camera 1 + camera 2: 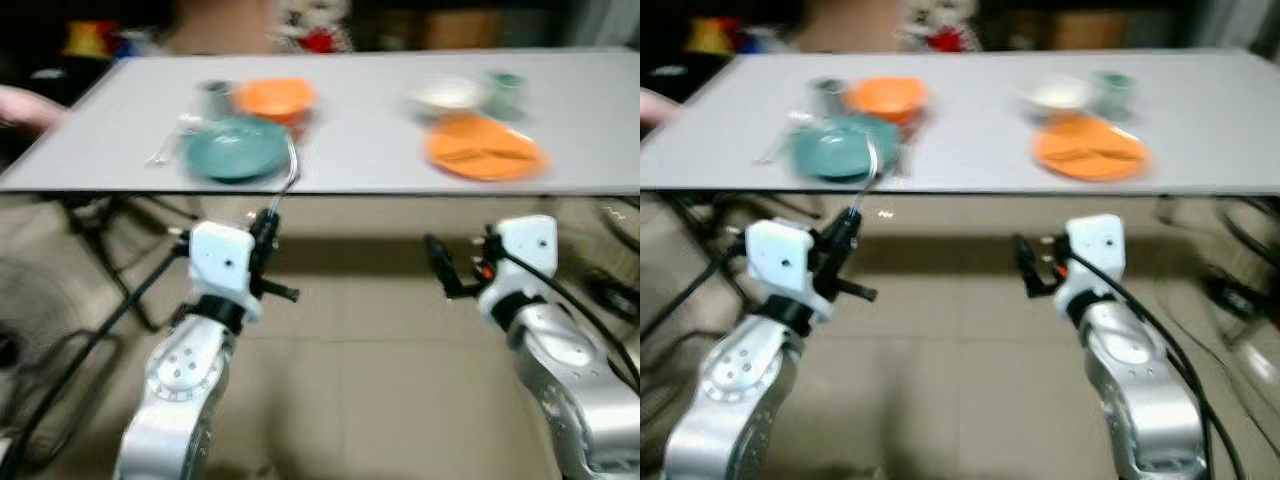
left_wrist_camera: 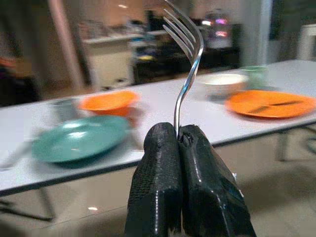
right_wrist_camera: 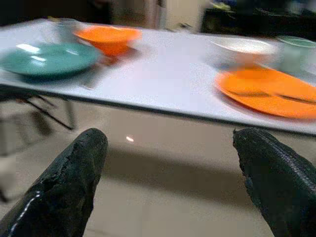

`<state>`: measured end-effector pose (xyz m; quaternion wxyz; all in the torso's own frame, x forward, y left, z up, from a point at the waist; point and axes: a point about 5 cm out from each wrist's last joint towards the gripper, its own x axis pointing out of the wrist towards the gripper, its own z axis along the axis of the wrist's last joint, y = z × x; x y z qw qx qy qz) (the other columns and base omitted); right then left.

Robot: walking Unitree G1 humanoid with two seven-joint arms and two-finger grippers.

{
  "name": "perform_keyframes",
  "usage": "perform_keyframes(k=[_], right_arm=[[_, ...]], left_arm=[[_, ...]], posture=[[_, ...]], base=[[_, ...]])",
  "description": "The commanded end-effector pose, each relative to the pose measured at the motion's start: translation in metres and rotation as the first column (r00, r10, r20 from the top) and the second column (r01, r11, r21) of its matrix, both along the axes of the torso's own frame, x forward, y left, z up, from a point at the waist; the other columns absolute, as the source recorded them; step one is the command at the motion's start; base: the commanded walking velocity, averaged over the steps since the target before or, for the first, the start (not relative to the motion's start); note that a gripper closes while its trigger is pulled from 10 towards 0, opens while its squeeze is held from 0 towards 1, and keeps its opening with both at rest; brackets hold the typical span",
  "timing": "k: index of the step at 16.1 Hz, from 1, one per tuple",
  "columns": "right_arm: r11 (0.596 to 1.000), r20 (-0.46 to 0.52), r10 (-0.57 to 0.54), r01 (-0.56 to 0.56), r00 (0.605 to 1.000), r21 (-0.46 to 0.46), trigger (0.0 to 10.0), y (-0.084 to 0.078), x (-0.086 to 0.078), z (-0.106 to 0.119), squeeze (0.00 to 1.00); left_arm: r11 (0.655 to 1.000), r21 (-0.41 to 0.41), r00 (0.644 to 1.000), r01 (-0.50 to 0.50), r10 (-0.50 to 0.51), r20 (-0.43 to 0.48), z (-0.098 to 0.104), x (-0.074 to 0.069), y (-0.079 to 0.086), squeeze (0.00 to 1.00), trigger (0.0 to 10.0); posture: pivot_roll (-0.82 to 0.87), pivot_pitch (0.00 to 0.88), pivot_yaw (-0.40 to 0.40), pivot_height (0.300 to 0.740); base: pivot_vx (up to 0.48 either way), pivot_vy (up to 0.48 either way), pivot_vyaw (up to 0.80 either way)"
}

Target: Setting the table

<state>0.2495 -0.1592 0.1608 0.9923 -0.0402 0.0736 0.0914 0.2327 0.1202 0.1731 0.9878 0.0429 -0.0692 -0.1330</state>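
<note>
Left gripper (image 2: 178,143) pinches fork (image 2: 185,59) upright, seemingly short of table (image 1: 380,150); right gripper (image 3: 173,163) gapes.

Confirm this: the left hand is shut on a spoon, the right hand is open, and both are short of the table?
Not a spoon. The left wrist view shows tines: the left hand is shut on a fork. The right hand is open; both are short of the table.

Both arms reach forward — left hand (image 2: 180,143) pinched tight (fingers pressed together), right hand (image 3: 173,168) with fingers spread wide.
</note>
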Motion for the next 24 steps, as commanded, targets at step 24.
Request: perform_keyframes(k=[24], right_arm=[[1.000,0.005,0.006,-0.006,1.000,0.003,10.0,0.0006,-0.0008,0.0019,0.00]], left_arm=[[1.000,-0.015,0.999,0.019,-0.019,-0.027,-0.0059,0.0017,-0.0044,0.00,10.0]], posture=[[-0.14,0.025,0.059,0.740]], base=[[0.333,0.000,-0.10]])
